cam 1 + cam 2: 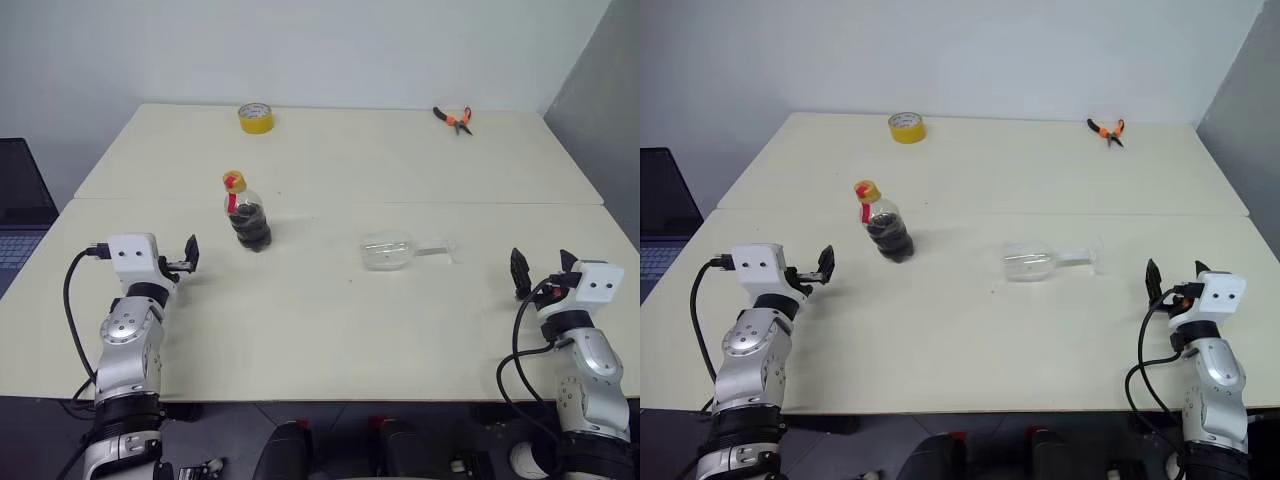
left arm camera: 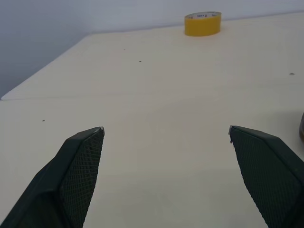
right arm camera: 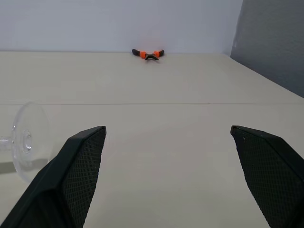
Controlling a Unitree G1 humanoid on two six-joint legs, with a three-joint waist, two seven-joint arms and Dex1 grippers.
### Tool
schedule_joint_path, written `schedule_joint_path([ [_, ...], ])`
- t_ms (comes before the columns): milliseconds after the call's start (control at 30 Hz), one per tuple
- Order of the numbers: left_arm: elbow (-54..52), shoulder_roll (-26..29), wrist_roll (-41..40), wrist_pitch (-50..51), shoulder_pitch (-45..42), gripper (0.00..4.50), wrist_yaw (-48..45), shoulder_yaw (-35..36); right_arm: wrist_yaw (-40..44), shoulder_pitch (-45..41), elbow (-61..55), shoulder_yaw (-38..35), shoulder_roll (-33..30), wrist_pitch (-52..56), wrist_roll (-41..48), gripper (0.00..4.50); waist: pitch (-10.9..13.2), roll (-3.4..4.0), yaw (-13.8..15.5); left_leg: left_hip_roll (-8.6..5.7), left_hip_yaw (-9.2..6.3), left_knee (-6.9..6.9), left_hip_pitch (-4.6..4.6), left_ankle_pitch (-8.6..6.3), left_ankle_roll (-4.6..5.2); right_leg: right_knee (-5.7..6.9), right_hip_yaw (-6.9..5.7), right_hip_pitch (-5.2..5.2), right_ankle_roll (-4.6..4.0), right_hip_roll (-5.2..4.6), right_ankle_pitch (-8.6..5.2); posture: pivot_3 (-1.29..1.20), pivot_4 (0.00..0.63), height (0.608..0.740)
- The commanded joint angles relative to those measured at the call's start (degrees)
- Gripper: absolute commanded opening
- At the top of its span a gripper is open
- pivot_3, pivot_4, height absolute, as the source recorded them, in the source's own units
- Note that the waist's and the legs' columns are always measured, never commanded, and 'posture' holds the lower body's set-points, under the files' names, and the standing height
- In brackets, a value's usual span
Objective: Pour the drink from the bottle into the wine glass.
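Cream worktop [image 1: 330, 340]: bare room is left along the near edge between both spread claws, left claw [image 1: 190, 255] and right claw [image 1: 541, 270]; the wine glass [image 1: 390, 250] lies toppled mid-worktop, the bottle [image 1: 246, 213] upright.

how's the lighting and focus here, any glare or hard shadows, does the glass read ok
Left eye view: even, soft light; the squat clear plastic bottle casts a faint shadow on the cream table; the clear stemmed wine glass, lying on its side, looks pale with small highlights. Right wrist view: the orange-handled pliers look soft, and the open right pincer frames them.

Laptop [image 1: 22, 205] cut off at edge
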Motion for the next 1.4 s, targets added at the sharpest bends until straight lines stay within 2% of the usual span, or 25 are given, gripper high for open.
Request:
schedule_joint_path([
  [33, -0.6, 0.4, 1.0, -3.1, 0.0, 4.45, 0.0, 0.3, 0.5, -0.6, -1.4, -0.2, -0.3, -1.5, 0.0, 4.5, 0.0, 0.0, 0.0, 0.0, 0.0, 0.0, 0.0, 0.0, 0.0, 0.0, 0.0, 0.0, 0.0, 0.0, 0.0, 0.0, 0.15, 0.74],
  [233, -0.3, 0.5, 2.1, -4.7, 0.5, 4.45, -0.2, -0.2, 1.2, -1.0, -1.8, 0.1, -0.5, -1.2, 0.2, 4.5, 0.0, 0.0, 0.0, 0.0, 0.0, 0.0, 0.01, 0.0, 0.0, 0.0, 0.0, 0.0, 0.0, 0.0, 0.0, 0.0, 0.15, 0.74],
  [433, -0.8, 0.3, -0.9, -5.7, 1.3, 4.45, -3.3, 1.1, 4.5, 1.0, -6.3, 1.3, -1.2, 0.0, 1.4, 4.5, 0.0, 0.0, 0.0, 0.0, 0.0, -0.01, 0.01, 0.0, 0.0, 0.0, -0.01, 0.01, 0.0, 0.0, 0.0, 0.0, 0.15, 0.74],
  [533, -1.6, 0.8, -2.0, -6.0, 2.4, 4.45, -6.4, 0.5, 8.7, 4.5, -14.7, 3.3, -2.7, 4.5, 5.5, 4.5, 0.0, 0.0, 0.0, 0.0, 0.0, -0.01, 0.01, 0.0, 0.0, -0.01, -0.01, 0.02, 0.0, 0.0, 0.0, 0.0, 0.15, 0.74],
  [733, -3.8, 0.8, -2.8, -5.9, 4.4, 4.45, -12.9, -2.5, 17.4, 11.3, -34.0, 10.4, -11.1, 15.6, 11.9, 4.5, 0.0, 0.0, 0.0, 0.0, -0.09, 0.03, 0.09, -0.01, 0.01, -0.07, -0.06, 0.19, 0.01, -0.01, -0.01, 0.0, 0.15, 0.74],
  [967, -2.9, -0.1, -2.8, -3.7, 0.8, 4.45, -14.9, -5.4, 19.8, 8.6, -41.6, 12.4, -17.0, 23.5, 15.9, 4.5, 0.0, -0.05, 0.1, -0.02, -0.21, 0.03, 0.09, -0.01, 0.01, -0.17, -0.18, 0.28, 0.01, -0.01, -0.01, 0.0, 0.15, 0.74],
  [1400, 4.4, -2.5, -1.0, -2.3, -7.4, 4.45, -15.3, -9.5, 20.0, 1.1, -42.3, 16.6, -16.8, 26.8, 15.5, 4.5, 0.0, -0.07, 0.2, -0.02, -0.23, 0.03, 0.08, -0.01, 0.01, -0.22, -0.19, 0.27, 0.02, 0.02, -0.01, 0.0, 0.15, 0.74],
])
